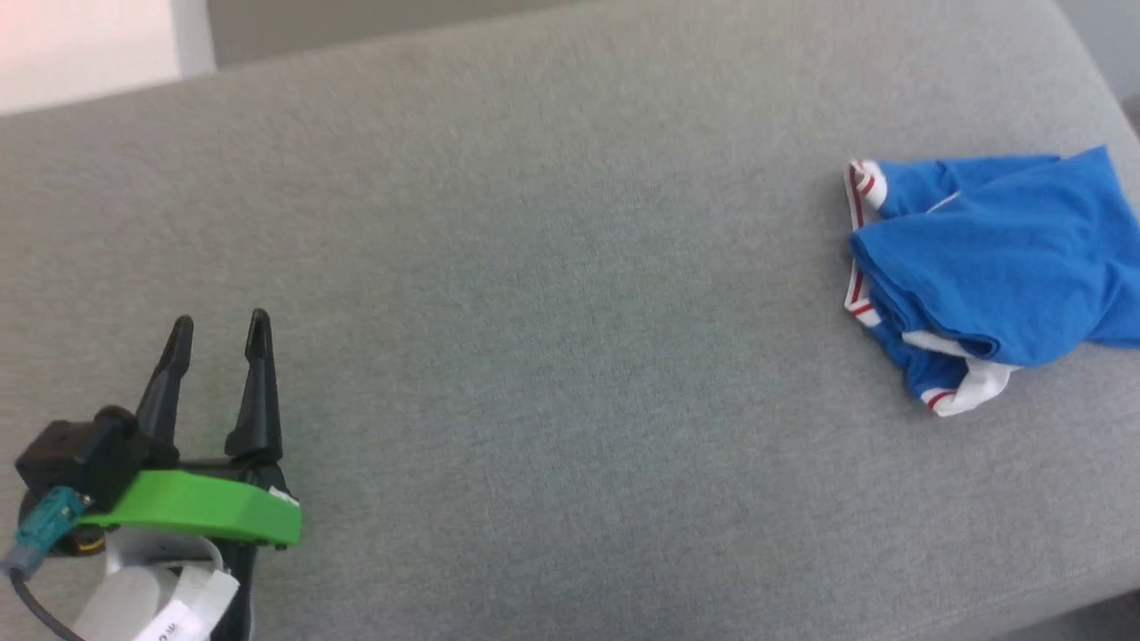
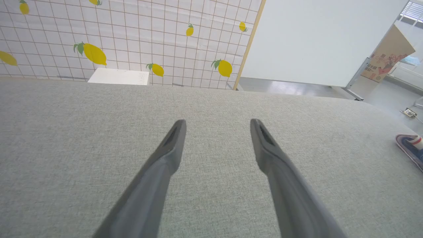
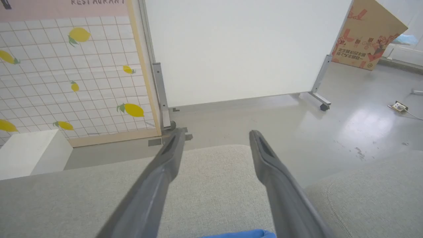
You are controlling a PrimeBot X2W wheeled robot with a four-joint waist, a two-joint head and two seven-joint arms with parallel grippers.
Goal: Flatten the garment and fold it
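Head view shows me the shirt (image 1: pixel 989 267) in a bunched blue heap far over on the right side of the grey cushion (image 1: pixel 534 267). It lies close to the right edge and is not flat at all — white sleeve bits and red stripes poke out underneath. My left gripper (image 1: pixel 221 319) sits low on the left, well apart from the shirt, with its two fingers spread and nothing between them. My right gripper (image 3: pixel 216 132) has its fingers spread wide too and holds nothing. A small bit of blue peeks up at the bottom of its own view, just under the fingers.

What could go wrong? The heap has many layers, so if I pinch the wrong spot I may grab two or three at once, and the shirt will not open out when I lift. It also lies near the edge, so a pull to the right could drag it off onto the floor (image 3: pixel 297 122). The left arm has a long way to reach — a fast move might shove the heap.

The cushion is soft woven cloth, so fingers could sink in or snag. Around it I see a tiled wall with lemons (image 2: pixel 132 39), a white board (image 3: pixel 238 49) on wheels and a cardboard box (image 3: pixel 366 36).
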